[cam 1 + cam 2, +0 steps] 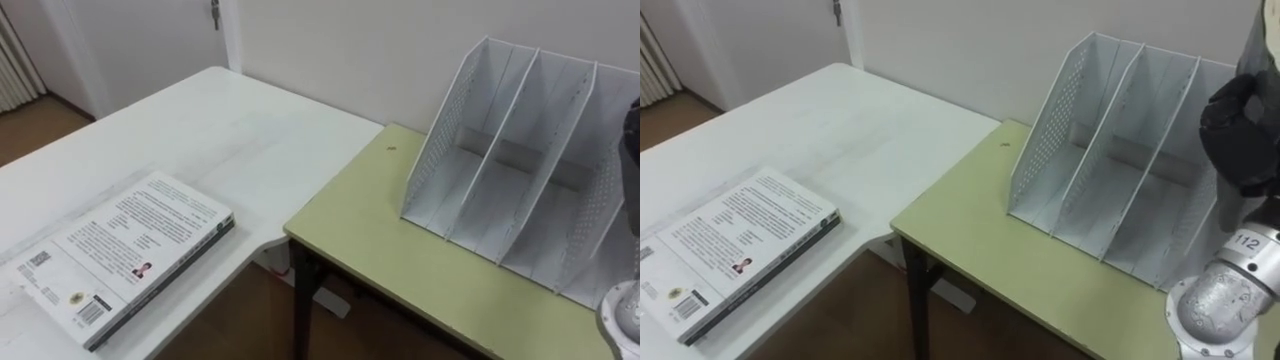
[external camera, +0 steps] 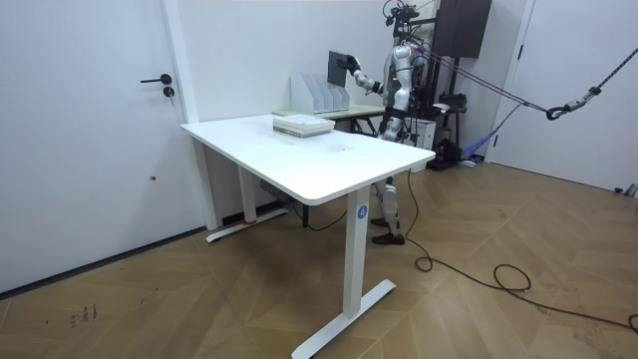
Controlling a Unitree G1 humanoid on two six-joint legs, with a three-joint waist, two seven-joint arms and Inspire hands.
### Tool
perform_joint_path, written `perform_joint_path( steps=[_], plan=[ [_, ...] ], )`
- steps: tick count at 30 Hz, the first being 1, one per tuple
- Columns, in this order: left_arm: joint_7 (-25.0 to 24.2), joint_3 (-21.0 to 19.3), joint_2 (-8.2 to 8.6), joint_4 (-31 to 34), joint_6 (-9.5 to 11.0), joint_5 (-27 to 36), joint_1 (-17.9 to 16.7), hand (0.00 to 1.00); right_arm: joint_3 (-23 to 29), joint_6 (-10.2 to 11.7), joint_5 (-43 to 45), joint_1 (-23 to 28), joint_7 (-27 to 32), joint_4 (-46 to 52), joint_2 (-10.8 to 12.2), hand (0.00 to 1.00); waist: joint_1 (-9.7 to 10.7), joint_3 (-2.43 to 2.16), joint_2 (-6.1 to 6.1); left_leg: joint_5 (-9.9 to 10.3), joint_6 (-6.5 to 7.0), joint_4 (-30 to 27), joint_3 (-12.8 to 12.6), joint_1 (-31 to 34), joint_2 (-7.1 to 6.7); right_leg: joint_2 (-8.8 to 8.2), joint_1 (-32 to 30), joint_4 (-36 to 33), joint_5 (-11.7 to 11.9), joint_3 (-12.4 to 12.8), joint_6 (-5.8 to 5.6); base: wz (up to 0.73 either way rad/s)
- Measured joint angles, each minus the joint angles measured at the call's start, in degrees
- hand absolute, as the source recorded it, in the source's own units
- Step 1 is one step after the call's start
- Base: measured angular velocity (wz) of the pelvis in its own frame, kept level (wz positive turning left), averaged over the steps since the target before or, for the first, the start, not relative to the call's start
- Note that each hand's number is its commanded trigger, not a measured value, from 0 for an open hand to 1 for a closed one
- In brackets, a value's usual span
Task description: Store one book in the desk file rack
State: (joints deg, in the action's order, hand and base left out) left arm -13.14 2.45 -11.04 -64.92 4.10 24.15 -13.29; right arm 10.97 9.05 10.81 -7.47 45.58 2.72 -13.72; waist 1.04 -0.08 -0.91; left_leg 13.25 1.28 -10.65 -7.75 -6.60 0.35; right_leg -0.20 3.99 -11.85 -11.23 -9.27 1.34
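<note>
"Right hand (image 1: 1238, 130) first: what has it got?"

"Its dark fingers are curled at 3 o'clock in the eye view, with the wrist rising from 5 o'clock. From the room camera they are clamped on a dark book (image 2: 342, 66), which is held upright and raised over the file rack (image 1: 1040, 150)."

"So the book is in the air, not in a slot?"

"Yes, it is above the rack and apart from it. The compartments I can see are empty. I'd judge that it is held upright because the slots are narrow, so a book has to go in edge first, parallel to the dividers."

"Where does the rack sit?"

"At 2 o'clock on the green desk (image 1: 980, 260), back near the wall. Its open fronts face the robot, which stands at that desk, so the dividers run away from the hand and leave a straight path in."

"Anything else nearby?"

"A light-covered book (image 1: 125, 250) lies flat at 8 o'clock near the edge of the white desk (image 1: 230, 130), which meets the green one at a corner. It is well apart from the hand. The task asks for one book, so it can stay there."

"And next?"

"My guess is that the hand lines the book up with a gap between two dividers and then lowers it. The book could catch on a divider's top edge or nudge the light rack."
</note>
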Motion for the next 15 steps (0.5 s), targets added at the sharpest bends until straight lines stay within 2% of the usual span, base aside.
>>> perform_joint_path(
  steps=[8,10,15],
  plan=[
    [0.0,0.1,0.0,0.1,0.0,0.0,0.0,0.0,0.6,-0.6,0.0,-1.1,-0.2,-0.2,0.0,1.0,-0.2,0.1,-0.17,0.0,0.0,0.0,0.1,0.1,-0.04,-0.03,0.1,0.1,0.0,-0.2,-0.01,0.0],
    [0.0,0.0,0.0,0.1,0.0,0.0,0.0,0.0,0.7,-1.6,0.0,-1.8,-0.3,-0.2,-0.1,1.0,-0.1,0.09,-0.16,0.0,0.0,0.0,0.1,0.1,-0.04,-0.04,0.1,0.1,0.0,-0.2,-0.01,0.0],
    [-0.1,0.0,0.0,0.1,-0.1,0.0,0.0,0.0,2.0,-1.7,0.0,-3.0,-0.7,-0.2,-0.1,1.0,-0.1,0.09,-0.15,0.0,0.0,0.0,0.1,0.1,-0.04,-0.04,0.0,0.1,0.0,-0.3,-0.01,0.0]
  ],
)
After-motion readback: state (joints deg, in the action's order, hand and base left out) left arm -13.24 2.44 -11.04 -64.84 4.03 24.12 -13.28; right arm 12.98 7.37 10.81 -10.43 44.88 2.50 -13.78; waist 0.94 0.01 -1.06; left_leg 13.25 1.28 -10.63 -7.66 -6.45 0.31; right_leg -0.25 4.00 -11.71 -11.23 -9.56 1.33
